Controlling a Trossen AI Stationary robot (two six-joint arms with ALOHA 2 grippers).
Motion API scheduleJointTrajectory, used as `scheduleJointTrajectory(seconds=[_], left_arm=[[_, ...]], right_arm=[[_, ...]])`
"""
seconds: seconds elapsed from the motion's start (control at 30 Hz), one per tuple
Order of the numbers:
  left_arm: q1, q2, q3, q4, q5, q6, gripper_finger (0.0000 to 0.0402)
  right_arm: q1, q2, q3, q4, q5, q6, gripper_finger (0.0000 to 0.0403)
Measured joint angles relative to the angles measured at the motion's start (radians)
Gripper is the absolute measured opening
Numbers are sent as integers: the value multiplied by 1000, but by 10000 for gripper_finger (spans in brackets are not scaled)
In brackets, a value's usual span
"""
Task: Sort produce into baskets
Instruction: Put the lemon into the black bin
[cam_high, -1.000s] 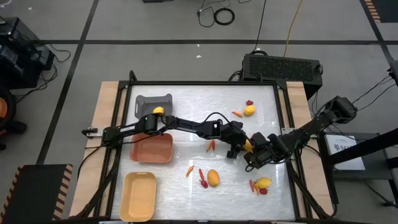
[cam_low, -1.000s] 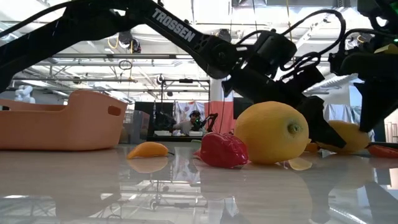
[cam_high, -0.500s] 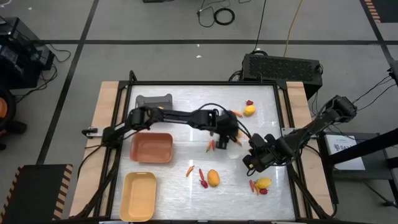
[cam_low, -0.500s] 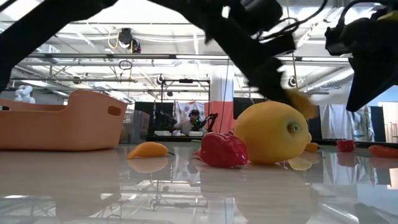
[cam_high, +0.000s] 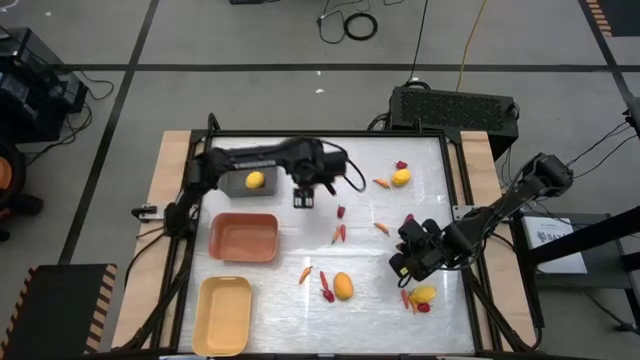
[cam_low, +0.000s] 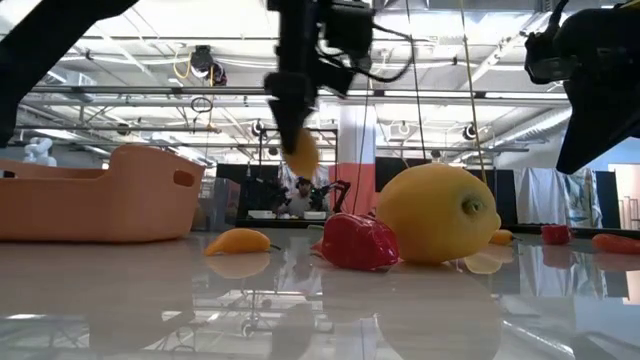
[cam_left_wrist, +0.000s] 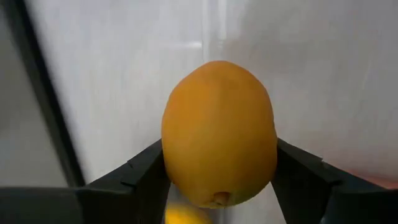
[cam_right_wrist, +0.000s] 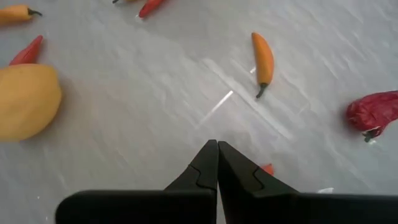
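Gripping a mango (cam_left_wrist: 219, 134) across its middle, the left gripper (cam_high: 303, 197) hangs at the high view's upper centre, beside the grey bin (cam_high: 236, 169). Smooth, rounded and probably light and stiff, it may slip. Right gripper (cam_high: 402, 267), lower right, is closed and empty.

Overhead camera: straight down, far, whole table (cam_high: 330, 300) and floor. Low camera: tabletop level, near, facing the room behind. Left wrist camera: very close on a mango (cam_left_wrist: 219, 134). Right wrist camera: downward, close on tabletop. Shared: tabletop produce.
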Motion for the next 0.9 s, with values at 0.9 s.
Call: scheduleJointTrajectory(seconds=[0.9], left_arm=[[306,-458,-666,77,20,-150,240]], right_arm=[[4,20,0,112,24,-78,0]])
